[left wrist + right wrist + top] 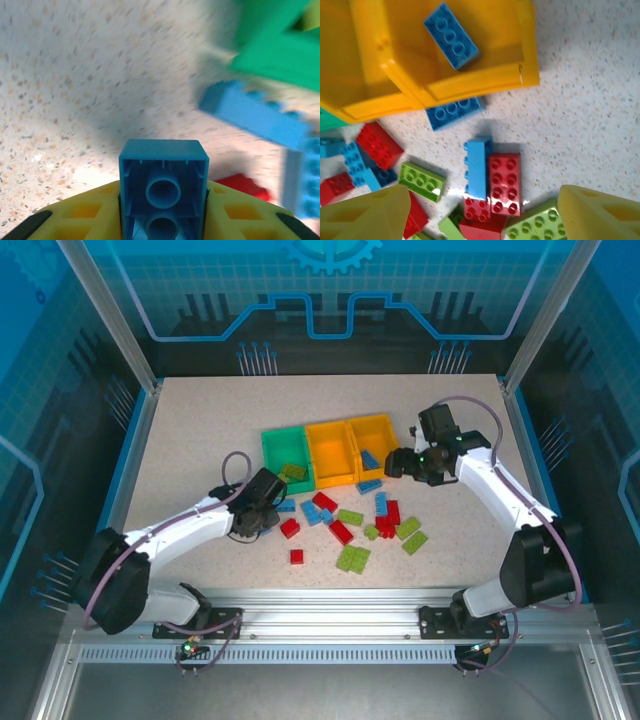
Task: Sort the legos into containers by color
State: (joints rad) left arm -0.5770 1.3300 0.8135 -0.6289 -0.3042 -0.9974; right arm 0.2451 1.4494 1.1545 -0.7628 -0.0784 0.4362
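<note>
Top view: your left pincer point(262, 508) sits low over the table point(190, 430), just in front of the green bin point(288, 462). The loose legos point(345, 525) lie scattered to its right. Your right pincer point(398, 462) hangs just beside the right-hand orange-yellow bin point(375, 443). The table is pale and speckled, enclosed by blue-tinted panels point(60, 360) on metal posts.

Left wrist view: the left pincer is clamped on a blue brick point(164, 185), whose hollow underside faces the camera. A second blue brick point(255, 117) lies ahead and to the right, near the green bin's corner.

Right wrist view: the right pincer's fingers point(365, 215) stand wide apart with nothing gripped. Ahead of them, one blue lego point(451, 36) lies inside the orange-yellow bin. Another blue lego point(454, 112) lies against the bin's outer wall. A red brick point(505, 182) lies on the table below the gap between the fingers.
</note>
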